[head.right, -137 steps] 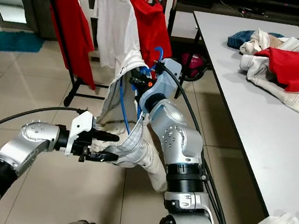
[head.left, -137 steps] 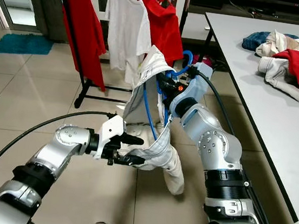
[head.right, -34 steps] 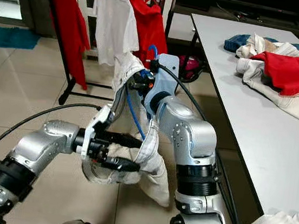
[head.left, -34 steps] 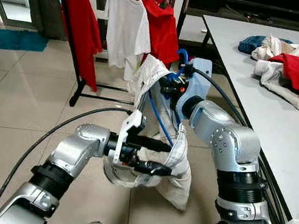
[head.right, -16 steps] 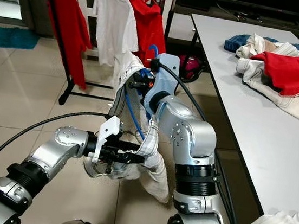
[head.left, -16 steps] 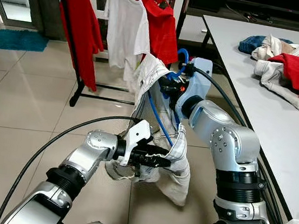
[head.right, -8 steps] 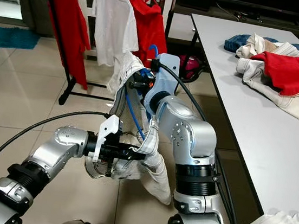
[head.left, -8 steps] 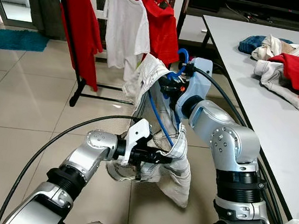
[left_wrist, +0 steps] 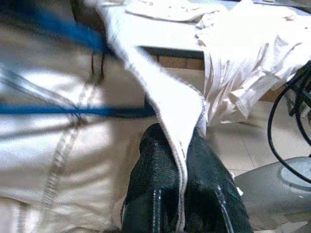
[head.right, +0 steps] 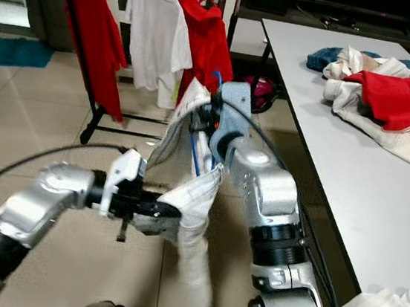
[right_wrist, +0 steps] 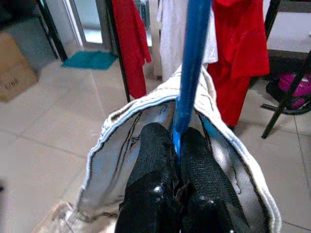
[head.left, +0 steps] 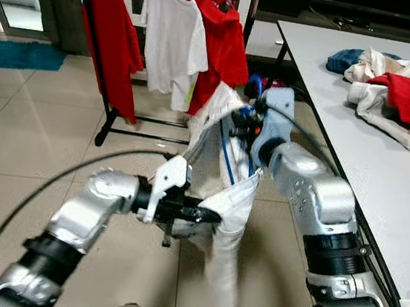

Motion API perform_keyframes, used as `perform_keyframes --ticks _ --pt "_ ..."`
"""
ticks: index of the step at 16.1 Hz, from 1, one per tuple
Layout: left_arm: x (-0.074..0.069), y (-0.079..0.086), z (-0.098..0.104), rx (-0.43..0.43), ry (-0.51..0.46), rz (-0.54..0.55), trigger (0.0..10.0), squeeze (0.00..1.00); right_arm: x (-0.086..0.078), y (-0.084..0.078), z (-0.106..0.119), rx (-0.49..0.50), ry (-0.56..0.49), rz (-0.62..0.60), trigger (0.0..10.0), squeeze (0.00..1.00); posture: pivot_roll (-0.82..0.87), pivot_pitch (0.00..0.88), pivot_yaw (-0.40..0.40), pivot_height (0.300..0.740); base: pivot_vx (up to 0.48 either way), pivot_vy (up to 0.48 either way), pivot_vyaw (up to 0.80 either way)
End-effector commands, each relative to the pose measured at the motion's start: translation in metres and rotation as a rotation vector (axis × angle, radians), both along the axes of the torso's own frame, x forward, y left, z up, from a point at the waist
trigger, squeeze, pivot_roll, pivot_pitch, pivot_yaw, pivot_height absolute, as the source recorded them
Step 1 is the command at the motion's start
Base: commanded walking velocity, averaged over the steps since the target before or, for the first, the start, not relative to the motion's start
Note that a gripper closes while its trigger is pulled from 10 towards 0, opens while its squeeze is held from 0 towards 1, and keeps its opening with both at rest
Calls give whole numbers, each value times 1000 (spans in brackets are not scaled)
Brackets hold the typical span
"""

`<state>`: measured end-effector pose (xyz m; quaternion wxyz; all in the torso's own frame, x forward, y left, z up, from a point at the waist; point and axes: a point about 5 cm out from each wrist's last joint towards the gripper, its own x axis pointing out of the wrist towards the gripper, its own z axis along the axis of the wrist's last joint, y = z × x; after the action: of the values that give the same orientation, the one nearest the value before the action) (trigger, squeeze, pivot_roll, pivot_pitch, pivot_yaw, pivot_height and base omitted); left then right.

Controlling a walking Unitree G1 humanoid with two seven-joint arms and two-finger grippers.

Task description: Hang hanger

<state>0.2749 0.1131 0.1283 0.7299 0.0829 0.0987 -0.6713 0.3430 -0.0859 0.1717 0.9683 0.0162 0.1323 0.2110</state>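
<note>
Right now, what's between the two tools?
The white garment spans between them: right tool clamps the blue hanger inside it, left tool pinches its waistband edge. Shown in the left eye view.

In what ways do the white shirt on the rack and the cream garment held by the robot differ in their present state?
The white shirt hangs flat and smooth from the rack, untouched. The cream garment is bunched and twisted in mid-air over the floor, with both grippers on it.

The left gripper pinches the cream garment's edge, and the right gripper clamps its blue hanger; the white shirt's hanger is barely visible.

Both are pale clothes on hangers.
</note>
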Motion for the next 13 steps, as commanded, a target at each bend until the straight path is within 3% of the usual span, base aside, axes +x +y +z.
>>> perform_keyframes --ticks 1,7,10,12,13 --pt "1 6 18 -40 -44 16 0 0 1 -5 -3 -42 -30 9 0 0 -133 0 -21 740 0 0 0" --pt "17 44 53 15 -143 165 0 0 -3 -9 -25 -119 -30 80 0 0 -109 0 -29 740 0 0 0" --pt "28 70 77 58 -233 252 0 0 -5 -21 -27 -134 -41 94 0 0 -112 0 -27 740 0 0 0" --pt "32 75 85 56 -281 280 0 0 -6 -27 -27 -147 -42 100 0 0 -118 0 -20 740 0 0 0" --pt "33 76 97 17 -325 298 0 0 -7 -38 -33 -185 -27 85 0 0 -118 0 -21 740 0 0 0"
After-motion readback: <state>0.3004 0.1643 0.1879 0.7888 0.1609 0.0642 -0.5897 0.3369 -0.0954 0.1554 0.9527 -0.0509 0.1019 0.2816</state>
